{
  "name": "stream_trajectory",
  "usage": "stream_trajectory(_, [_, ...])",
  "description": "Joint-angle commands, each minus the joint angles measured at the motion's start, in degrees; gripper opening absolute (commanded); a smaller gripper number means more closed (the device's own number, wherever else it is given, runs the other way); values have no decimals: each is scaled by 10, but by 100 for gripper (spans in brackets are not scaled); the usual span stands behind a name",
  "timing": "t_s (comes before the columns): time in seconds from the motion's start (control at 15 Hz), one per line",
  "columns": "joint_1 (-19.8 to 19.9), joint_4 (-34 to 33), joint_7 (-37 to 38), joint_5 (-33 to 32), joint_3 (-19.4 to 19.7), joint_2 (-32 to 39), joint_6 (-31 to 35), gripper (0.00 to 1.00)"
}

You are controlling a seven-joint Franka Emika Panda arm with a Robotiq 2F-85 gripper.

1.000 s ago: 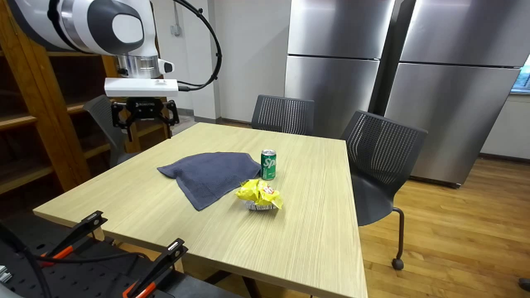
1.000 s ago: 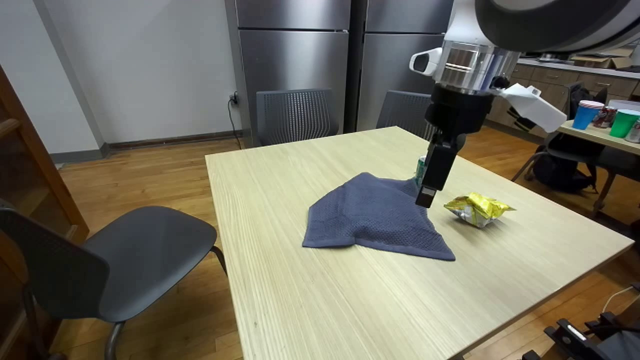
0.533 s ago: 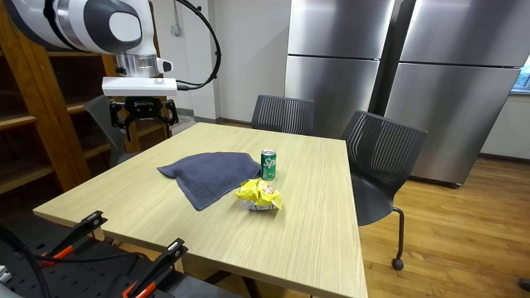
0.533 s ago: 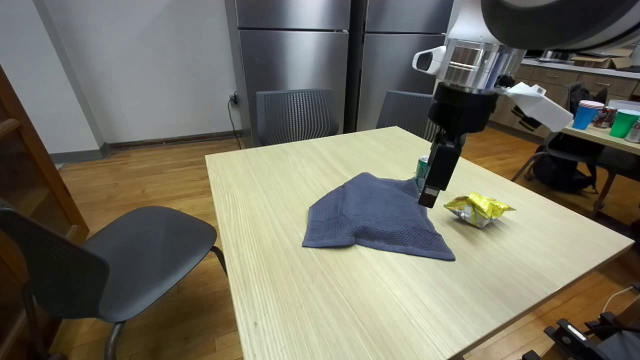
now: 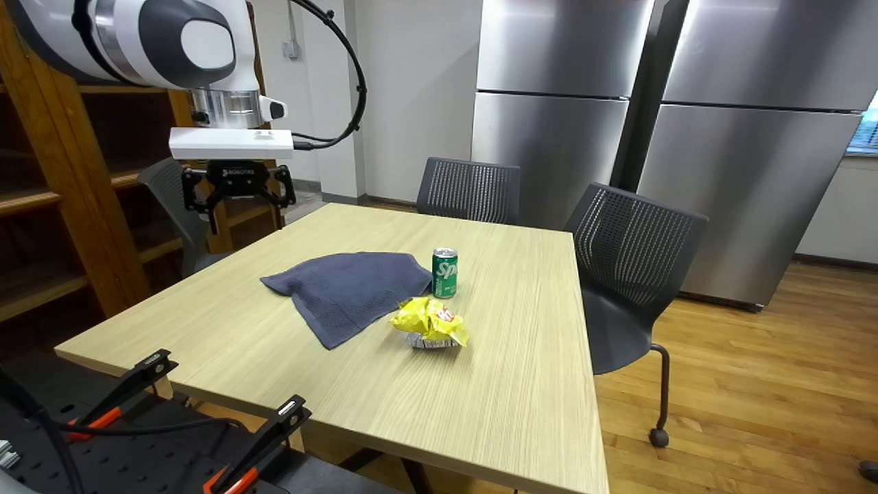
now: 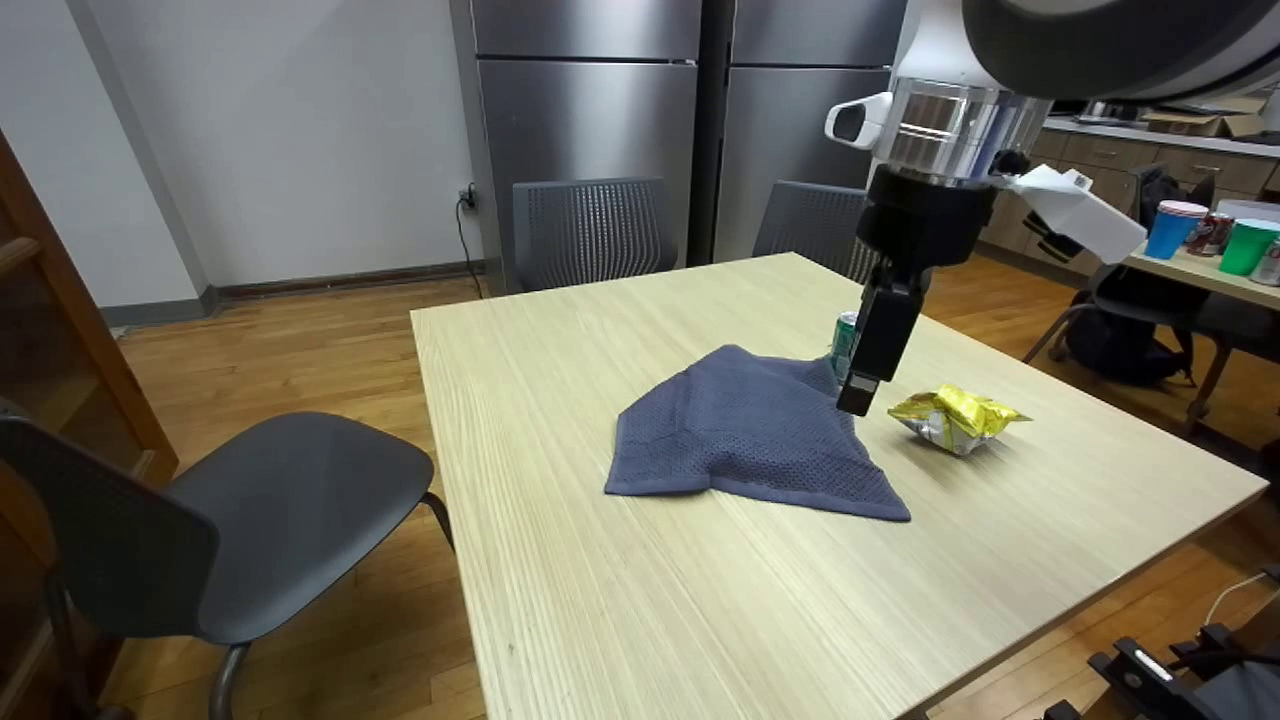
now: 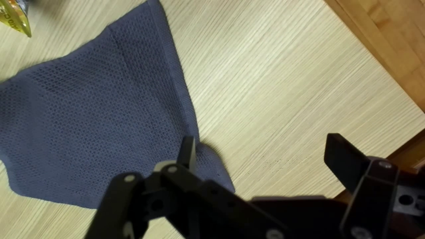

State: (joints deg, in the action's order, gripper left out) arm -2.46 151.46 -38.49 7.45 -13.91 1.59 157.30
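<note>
My gripper is black, open and empty, and hangs above the table. It also shows side-on in an exterior view. In the wrist view, the gap between its fingertips is over bare wood, and the left finger overlaps the edge of a dark blue towel. The towel lies rumpled on the table in both exterior views. A green Sprite can stands upright beside the towel, partly hidden behind the gripper in an exterior view. A yellow chip bag lies near the can; its corner shows in the wrist view.
The light wooden table has dark chairs around it. Clamps sit at the robot's base by the table edge. A wooden cabinet stands behind the arm. Steel refrigerators stand at the back.
My arm and open gripper have shifted slightly sideways since one second ago and look still over the last half second. The towel, can and chip bag have not moved.
</note>
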Motion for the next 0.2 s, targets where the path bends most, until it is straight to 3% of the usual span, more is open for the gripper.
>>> stream_trajectory(0.0, [-18,-1,1,0,18,1,0,100])
stream_trajectory(0.13, [-18,-1,1,0,18,1,0,100])
